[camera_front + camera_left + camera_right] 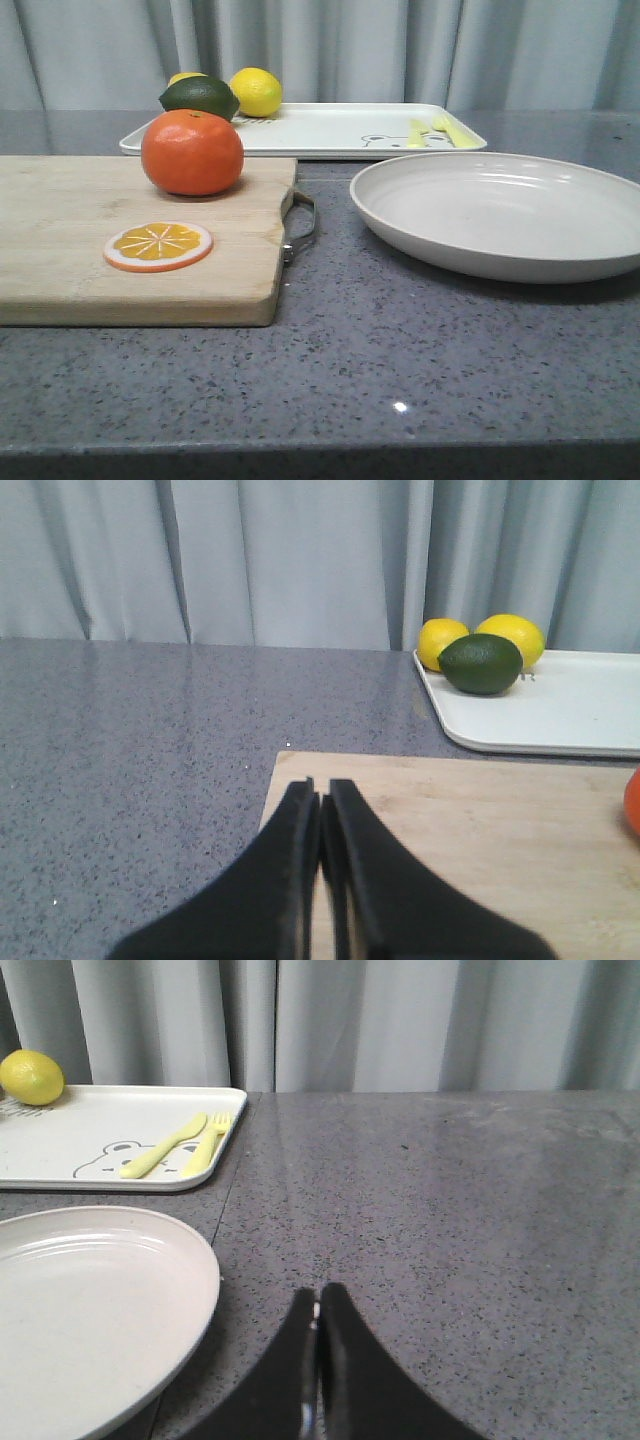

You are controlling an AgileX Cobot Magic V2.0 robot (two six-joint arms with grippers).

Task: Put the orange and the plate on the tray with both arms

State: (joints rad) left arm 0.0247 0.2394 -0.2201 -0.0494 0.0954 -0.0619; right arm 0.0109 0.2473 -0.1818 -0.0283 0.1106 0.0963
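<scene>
The orange (192, 152) sits on the far part of a wooden cutting board (60, 250); a sliver of it (633, 802) shows in the left wrist view. The off-white plate (505, 213) lies on the table to the right, also seen in the right wrist view (80, 1310). The white tray (320, 128) with the bear drawing lies behind both. My left gripper (320, 790) is shut and empty over the board's corner. My right gripper (318, 1298) is shut and empty over the bare table beside the plate. Neither gripper shows in the front view.
An orange slice (158, 245) lies on the board. Two lemons (256, 91) and a dark green lime (200, 97) sit on the tray's left end; a yellow fork and spoon (435, 131) lie at its right end. A grey curtain hangs behind the table.
</scene>
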